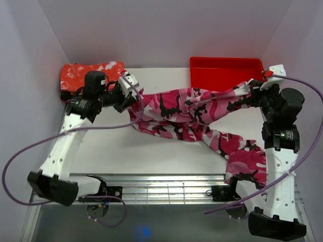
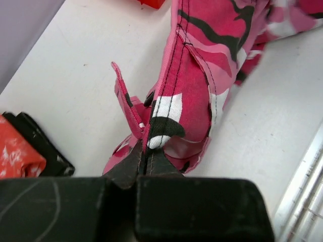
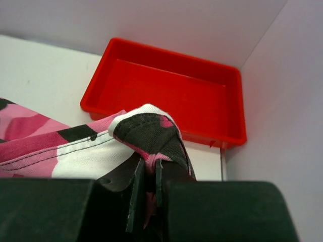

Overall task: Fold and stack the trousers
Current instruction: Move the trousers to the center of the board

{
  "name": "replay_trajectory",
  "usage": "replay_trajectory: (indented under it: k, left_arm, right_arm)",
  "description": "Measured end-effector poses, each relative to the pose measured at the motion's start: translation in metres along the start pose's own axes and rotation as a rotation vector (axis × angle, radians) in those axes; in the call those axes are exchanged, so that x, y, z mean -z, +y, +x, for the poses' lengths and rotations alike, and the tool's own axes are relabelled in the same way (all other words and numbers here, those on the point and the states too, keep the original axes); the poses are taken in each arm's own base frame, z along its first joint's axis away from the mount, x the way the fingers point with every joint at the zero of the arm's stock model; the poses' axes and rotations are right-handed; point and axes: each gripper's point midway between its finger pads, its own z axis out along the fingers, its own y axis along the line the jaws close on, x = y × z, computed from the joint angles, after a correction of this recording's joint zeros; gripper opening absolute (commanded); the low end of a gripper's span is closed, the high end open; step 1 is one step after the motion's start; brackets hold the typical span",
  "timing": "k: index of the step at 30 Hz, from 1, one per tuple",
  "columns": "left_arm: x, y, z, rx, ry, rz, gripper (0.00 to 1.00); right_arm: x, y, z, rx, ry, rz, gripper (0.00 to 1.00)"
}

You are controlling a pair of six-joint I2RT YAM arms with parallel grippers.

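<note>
Trousers strung across the far half of the tabletop, one leg trailing over the near edge at right. Lift now and it could snag the rail. Red tray, far right corner, crowds the right claw; folded red cloth sits far left. Both claws, left claw included, pinch thin cloth edges — a tug might slip them.

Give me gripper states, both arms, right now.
Left gripper: closed, pinching one end of the trousers.
Right gripper: closed, pinching the other end of the trousers.
</note>
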Motion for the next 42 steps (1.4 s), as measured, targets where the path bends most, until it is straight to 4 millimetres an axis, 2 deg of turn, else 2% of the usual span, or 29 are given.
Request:
replay_trajectory:
  k: [2,3,4,5,7,10,13,16,20,22,24,28,29,30,31,32,33,34,36,37,39,42]
  left_arm:
    - [0.032,-0.013,-0.007,-0.006,0.0,-0.069,0.0]
    - [0.053,-0.02,-0.005,0.002,0.01,-0.122,0.0]
    - [0.069,-0.023,-0.001,0.008,0.022,-0.166,0.0]
    - [0.084,-0.027,0.003,0.016,0.034,-0.209,0.0]
    - [0.111,-0.033,0.012,0.028,0.053,-0.297,0.0]
    - [0.137,-0.041,0.025,0.04,0.077,-0.382,0.0]
    - [0.148,-0.046,0.038,0.045,0.097,-0.418,0.0]
    - [0.14,-0.043,0.051,0.06,0.136,-0.418,0.0]
    - [0.094,-0.019,0.088,0.112,0.264,-0.395,0.0]
    - [0.065,0.001,0.109,0.16,0.33,-0.381,0.0]
    - [0.035,0.026,0.135,0.233,0.392,-0.363,0.0]
    - [-0.011,0.073,0.177,0.356,0.463,-0.342,0.0]
    - [-0.023,0.085,0.183,0.371,0.467,-0.34,0.02]
    - [-0.036,0.098,0.188,0.387,0.469,-0.338,0.23]
    - [-0.045,0.108,0.191,0.393,0.47,-0.333,0.33]
    - [-0.052,0.115,0.192,0.403,0.472,-0.328,0.45]
    - [-0.057,0.126,0.193,0.411,0.471,-0.332,0.57]
    - [-0.06,0.139,0.19,0.413,0.465,-0.341,0.83]
    - [-0.056,0.159,0.183,0.432,0.441,-0.357,0.87]
    - [-0.05,0.164,0.179,0.444,0.429,-0.362,0.88]
    - [-0.028,0.168,0.171,0.459,0.404,-0.35,0.88]
    - [0.015,0.151,0.167,0.47,0.398,-0.312,0.89]
  right_arm:
    - [0.003,0.009,0.02,0.008,0.044,-0.036,0.08]
    - [0.011,0.016,0.033,0.014,0.071,-0.06,0.08]
    - [0.014,0.017,0.036,0.026,0.078,-0.067,0.08]
    - [0.028,0.026,0.043,0.033,0.092,-0.095,0.08]
    - [0.046,0.031,0.042,0.061,0.082,-0.105,0.08]
    - [0.072,0.034,0.033,0.106,0.035,-0.095,0.08]
    - [0.083,0.038,0.032,0.127,0.005,-0.103,0.08]
    - [0.069,0.041,0.049,0.11,0.055,-0.132,0.08]
    - [0.016,0.04,0.1,0.05,0.227,-0.181,0.08]
    - [-0.015,0.039,0.133,0.017,0.331,-0.206,0.08]
    - [-0.035,0.039,0.161,-0.006,0.412,-0.223,0.08]
    - [-0.072,0.044,0.21,-0.052,0.537,-0.264,0.08]
    - [-0.079,0.045,0.216,-0.058,0.552,-0.271,0.15]
    - [-0.09,0.046,0.222,-0.069,0.57,-0.281,0.32]
    - [-0.099,0.045,0.224,-0.075,0.578,-0.285,0.46]
    - [-0.11,0.043,0.225,-0.08,0.599,-0.295,0.92]
    - [-0.123,0.039,0.223,-0.084,0.612,-0.294,0.93]
    - [-0.138,0.031,0.219,-0.063,0.609,-0.288,0.9]
    - [-0.155,0.014,0.205,-0.029,0.602,-0.28,0.9]
    - [-0.155,0.009,0.2,-0.017,0.6,-0.279,0.9]
    - [-0.139,-0.006,0.189,0.037,0.611,-0.3,0.9]
    - [-0.094,-0.024,0.183,0.116,0.669,-0.338,0.9]
